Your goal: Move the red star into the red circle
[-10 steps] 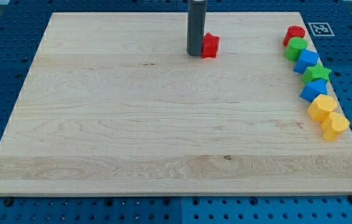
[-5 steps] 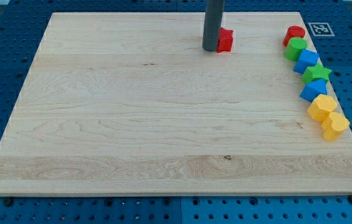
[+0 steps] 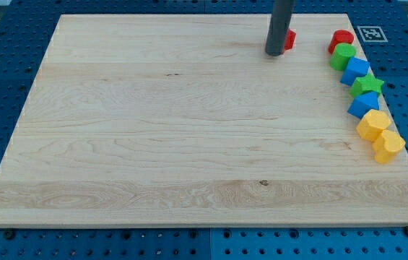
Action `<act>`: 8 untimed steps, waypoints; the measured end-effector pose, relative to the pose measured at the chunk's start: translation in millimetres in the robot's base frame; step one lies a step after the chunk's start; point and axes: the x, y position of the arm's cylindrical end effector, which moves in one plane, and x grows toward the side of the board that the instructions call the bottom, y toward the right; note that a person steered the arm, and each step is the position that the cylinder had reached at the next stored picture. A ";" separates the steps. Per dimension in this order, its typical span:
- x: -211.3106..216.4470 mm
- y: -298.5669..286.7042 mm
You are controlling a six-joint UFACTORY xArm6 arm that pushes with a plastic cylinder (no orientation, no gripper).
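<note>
The red star [image 3: 289, 40] lies near the view's top, right of centre, on the wooden board [image 3: 189, 144]; the rod hides most of it. My tip [image 3: 274, 53] touches its left side. The red circle [image 3: 341, 40] sits at the view's top right, a short gap to the right of the star, at the head of a column of blocks.
Below the red circle a column runs down the right edge: a green circle [image 3: 344, 55], a blue block [image 3: 357, 71], a green star [image 3: 367, 86], a blue block [image 3: 363, 105], and two yellow blocks [image 3: 373, 124] [image 3: 388, 145]. A marker tag [image 3: 370, 33] lies off the board's top right corner.
My tip has slid to the right and slightly up, pushing the red star ahead of it toward the red circle. The other blocks have not moved.
</note>
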 end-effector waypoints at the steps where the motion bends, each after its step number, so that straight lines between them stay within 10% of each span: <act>1: -16.0 5.2; 8: -72.1 77.5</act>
